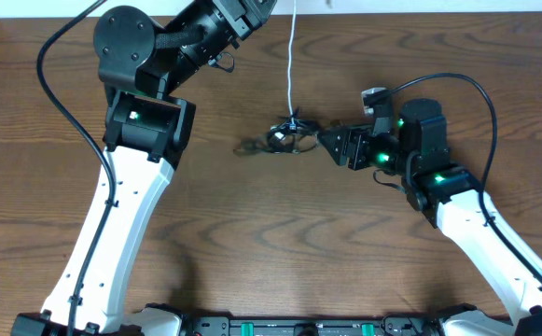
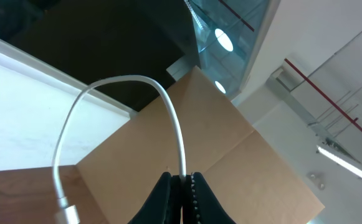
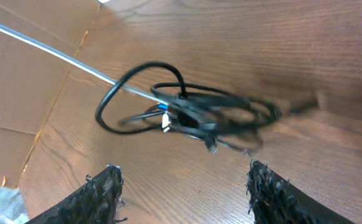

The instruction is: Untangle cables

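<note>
A small knot of black cables (image 1: 284, 137) hangs in the air over the wooden table just above its middle. A white cable (image 1: 291, 56) rises taut from the knot to the top edge. In the left wrist view my left gripper (image 2: 182, 180) is shut on that white cable (image 2: 174, 124), which arcs up and over to a plug (image 2: 65, 210) hanging at the left. My right gripper (image 1: 325, 140) is just right of the knot, pointing at it. In the right wrist view it (image 3: 187, 190) is open and empty, with the black cables (image 3: 187, 115) hanging ahead of the fingertips (image 3: 106, 183) and not touching them.
A loose black cable end (image 1: 247, 146) trails left from the knot. A cardboard box (image 2: 230, 155) stands at the table's side, also seen as cardboard (image 3: 19, 81) in the right wrist view. Thick arm cords (image 1: 61, 84) loop at the far left and at the right (image 1: 457, 84).
</note>
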`<state>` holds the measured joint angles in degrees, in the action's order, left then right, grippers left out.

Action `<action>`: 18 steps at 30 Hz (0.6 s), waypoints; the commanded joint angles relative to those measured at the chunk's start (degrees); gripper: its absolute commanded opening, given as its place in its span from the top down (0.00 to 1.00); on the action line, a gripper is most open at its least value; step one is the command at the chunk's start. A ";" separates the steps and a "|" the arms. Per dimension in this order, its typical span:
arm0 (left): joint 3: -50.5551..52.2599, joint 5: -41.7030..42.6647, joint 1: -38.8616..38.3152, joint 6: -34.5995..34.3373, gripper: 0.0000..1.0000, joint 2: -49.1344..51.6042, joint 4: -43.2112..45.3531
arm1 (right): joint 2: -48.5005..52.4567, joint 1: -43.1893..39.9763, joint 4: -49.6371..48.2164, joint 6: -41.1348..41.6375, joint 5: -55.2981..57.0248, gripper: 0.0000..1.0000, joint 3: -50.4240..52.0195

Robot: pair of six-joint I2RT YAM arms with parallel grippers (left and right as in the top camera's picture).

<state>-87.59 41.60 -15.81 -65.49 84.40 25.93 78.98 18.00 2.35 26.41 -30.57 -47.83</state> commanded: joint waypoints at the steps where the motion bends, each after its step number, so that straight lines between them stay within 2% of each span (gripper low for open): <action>1: -1.70 -0.72 -0.02 -0.20 0.93 -1.27 0.76 | 1.86 1.81 -0.24 0.55 2.58 0.37 -0.81; 14: -1.70 -0.33 -0.02 -0.17 0.93 -1.27 -0.07 | 7.93 4.26 -5.97 2.75 1.97 0.40 -0.81; 18: -1.70 -0.94 -0.02 -0.24 0.93 -1.27 -0.02 | 9.49 4.59 -6.97 4.85 1.97 0.45 -0.81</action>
<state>-87.59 41.60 -15.81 -65.80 84.40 25.34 87.53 22.28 -4.14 29.04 -28.69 -47.90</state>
